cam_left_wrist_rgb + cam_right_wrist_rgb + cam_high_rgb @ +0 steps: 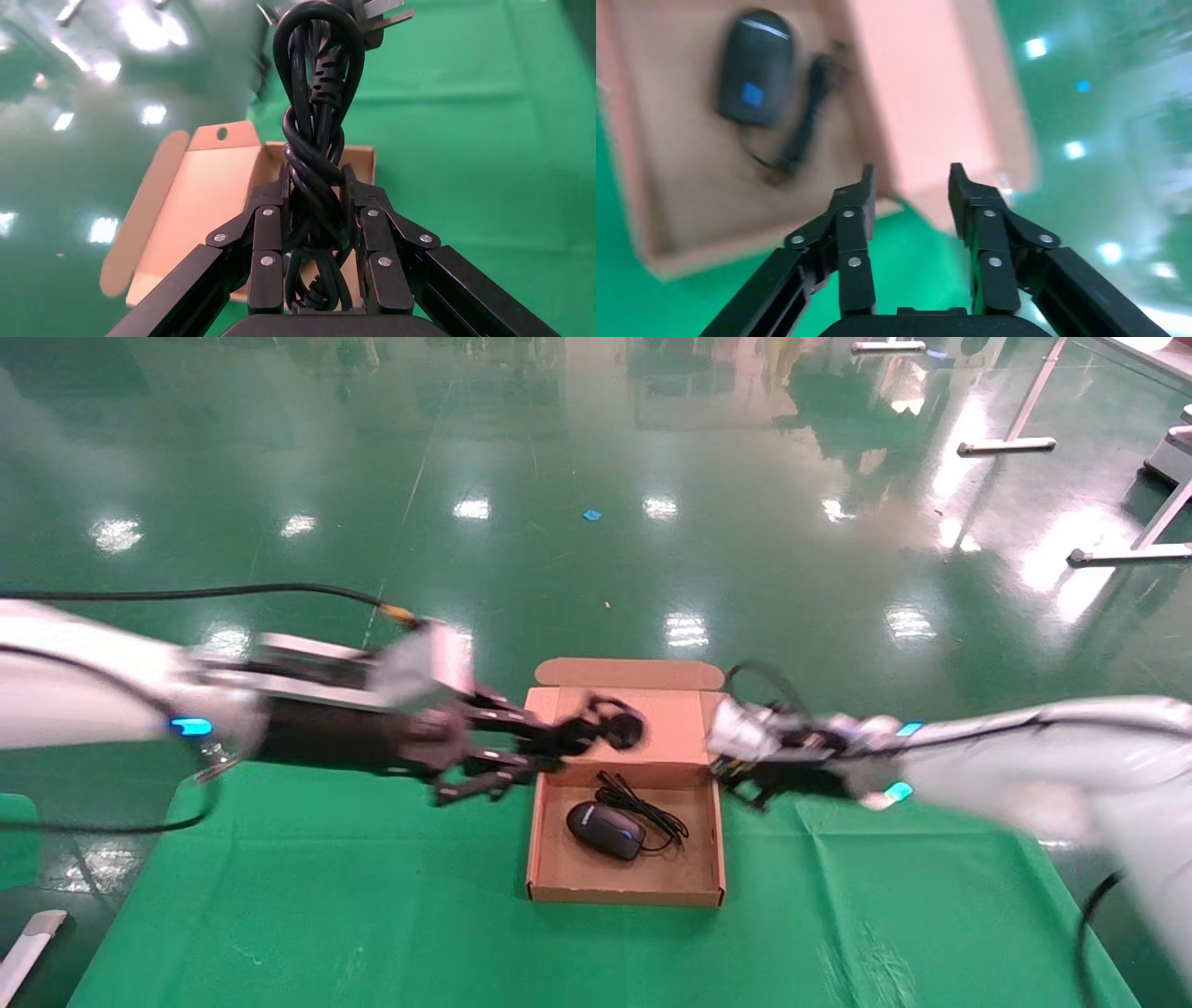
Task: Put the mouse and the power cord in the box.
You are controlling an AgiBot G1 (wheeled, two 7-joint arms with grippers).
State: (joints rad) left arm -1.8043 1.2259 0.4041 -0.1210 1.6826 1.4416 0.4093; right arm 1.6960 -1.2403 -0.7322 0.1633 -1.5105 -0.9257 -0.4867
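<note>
The brown cardboard box (549, 840) lies open at the middle of the green table, its lid (670, 719) folded back on the far side. The black mouse (605, 831) rests inside with its thin cable (643, 803) bunched beside it. My left gripper (559, 747) comes in from the left and is shut on the power cord (615, 728), a coiled black bundle held above the box's far part. In the left wrist view the power cord (320, 91) stands between the fingers (267, 225), plug prongs (383, 14) farthest out. My right gripper (740, 782) hovers open and empty at the box's right wall; its wrist view shows the mouse (756, 67).
A green cloth (372, 896) covers the table, which ends at the hinge of the box lid. Beyond it is glossy green floor (596, 477). White stand legs (1015, 439) are far off at the back right. The lid's side flap has a small round hole (222, 133).
</note>
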